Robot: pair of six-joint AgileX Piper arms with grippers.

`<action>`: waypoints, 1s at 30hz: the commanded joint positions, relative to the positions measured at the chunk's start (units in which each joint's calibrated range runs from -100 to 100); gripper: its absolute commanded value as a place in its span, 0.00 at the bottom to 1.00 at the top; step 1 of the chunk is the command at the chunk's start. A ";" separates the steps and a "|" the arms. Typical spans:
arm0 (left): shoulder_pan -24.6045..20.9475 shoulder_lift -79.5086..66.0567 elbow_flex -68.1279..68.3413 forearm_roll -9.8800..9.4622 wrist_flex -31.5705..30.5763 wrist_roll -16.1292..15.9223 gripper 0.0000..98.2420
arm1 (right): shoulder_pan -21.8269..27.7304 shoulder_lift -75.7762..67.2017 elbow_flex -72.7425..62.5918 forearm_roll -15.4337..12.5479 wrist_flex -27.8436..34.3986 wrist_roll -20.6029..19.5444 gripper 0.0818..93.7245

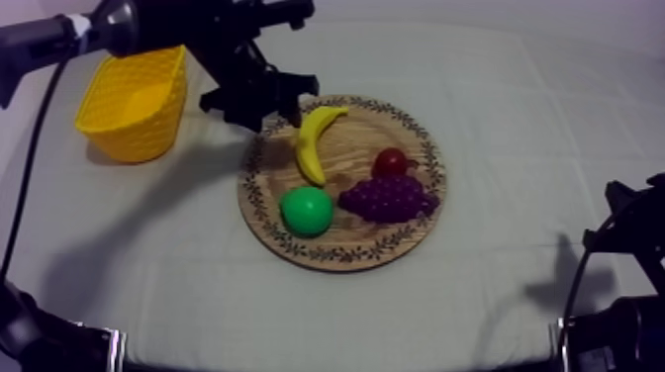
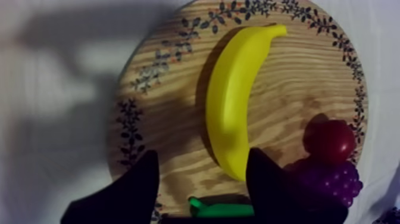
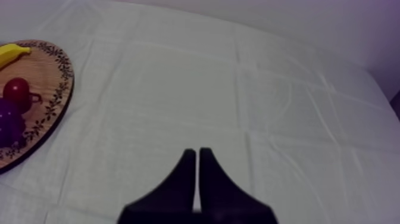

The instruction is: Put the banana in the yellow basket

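- Banana (image 1: 315, 143) lies on the round wooden board (image 1: 341, 259), running from the rim at 12 o'clock down toward the middle, its curve bulging toward 9 o'clock.
- Our left gripper (image 1: 260, 99) hangs over the board's rim at about 11 o'clock, next to the banana's upper end. From above we cannot tell how high it is or whether it touches the fruit.
- From the left wrist, its fingers (image 2: 146, 179) stand well apart with nothing clamped. The banana's near end sits in the gap, close against one finger, and that finger partly hides the very tip.
- The pear (image 1: 307, 211) rests at 7 o'clock on the board. In the left wrist view it is a green sliver, the rest covered by the gripper.
- The bunch of grapes (image 1: 388, 198) sits at 4 o'clock and the small red fruit (image 1: 393, 161) at 2 o'clock, touching or nearly so. In the left wrist view a finger covers part of the grapes.
- The yellow basket (image 1: 134, 104) stands upright on the cloth (image 1: 515, 119), well apart from the board at its 10 o'clock. The left arm crosses just behind its far rim, and its inside is hard to make out.
- Our right gripper (image 3: 197, 156) has its fingers pressed together as a narrow wedge over bare cloth, far from the board. From there the board is cut off at the edge, with the banana's tip, the red fruit and some grapes on it.
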 commanded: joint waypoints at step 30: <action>3.05 21.22 -27.11 -4.91 25.15 3.70 0.31 | 0.01 -0.02 -0.03 0.01 0.01 0.01 0.00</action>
